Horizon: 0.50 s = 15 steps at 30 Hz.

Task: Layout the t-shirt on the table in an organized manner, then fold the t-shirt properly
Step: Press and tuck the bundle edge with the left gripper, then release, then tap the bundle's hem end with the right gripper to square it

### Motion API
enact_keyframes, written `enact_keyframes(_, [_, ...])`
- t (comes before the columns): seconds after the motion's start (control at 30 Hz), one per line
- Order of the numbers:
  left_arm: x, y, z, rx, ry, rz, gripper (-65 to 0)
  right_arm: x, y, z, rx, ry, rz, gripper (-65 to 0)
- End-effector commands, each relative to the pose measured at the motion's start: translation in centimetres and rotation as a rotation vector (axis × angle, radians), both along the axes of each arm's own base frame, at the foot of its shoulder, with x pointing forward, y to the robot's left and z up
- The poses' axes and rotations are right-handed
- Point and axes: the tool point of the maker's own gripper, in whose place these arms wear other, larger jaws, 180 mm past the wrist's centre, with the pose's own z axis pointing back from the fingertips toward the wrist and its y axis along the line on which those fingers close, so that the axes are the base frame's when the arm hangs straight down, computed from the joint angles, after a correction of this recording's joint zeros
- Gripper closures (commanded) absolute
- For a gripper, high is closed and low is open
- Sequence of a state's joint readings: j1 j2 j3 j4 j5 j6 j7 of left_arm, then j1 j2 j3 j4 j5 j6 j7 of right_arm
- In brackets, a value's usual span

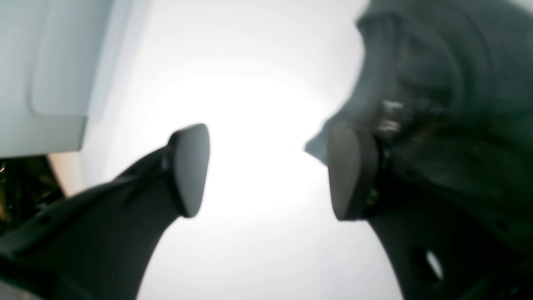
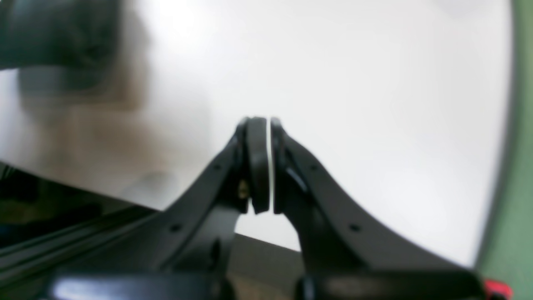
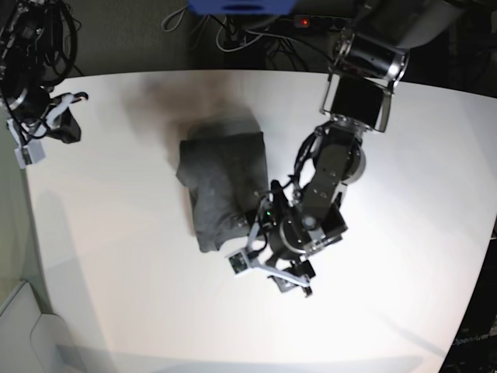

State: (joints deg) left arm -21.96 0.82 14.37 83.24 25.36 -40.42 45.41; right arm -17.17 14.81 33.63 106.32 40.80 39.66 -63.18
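Blurred left claw (image 1: 266, 171) agape, t-shirt (image 1: 437, 71) cropped

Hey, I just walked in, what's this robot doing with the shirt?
A two-armed robot is folding a dark grey t-shirt on the white table. The shirt lies in a compact folded bundle near the middle. The left gripper is open right at the bundle's near edge, with nothing between its pads; cloth shows just beside one pad. The right gripper is shut and empty, moving over bare table, away from the shirt.

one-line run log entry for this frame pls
shirt: folded compact on table | left gripper: open, empty, beside shirt's near edge | right gripper: shut, empty, away from shirt
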Motion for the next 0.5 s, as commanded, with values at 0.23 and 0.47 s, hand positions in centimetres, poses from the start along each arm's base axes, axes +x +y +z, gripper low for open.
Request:
enact_keyframes(0.23, [1.9, 10.4, 5.0, -0.044, -0.088, 0.336, -42.1, 4.6, 6.5, 1.8, 0.083, -0.088, 0.149, 0.0])
enact_keyframes(0.47, [-3.7, 24.8, 4.1, 0.039, -0.09, 0.661, -39.8, 8.5, 14.5, 4.2, 0.202, -0.139, 0.272, 0.0])
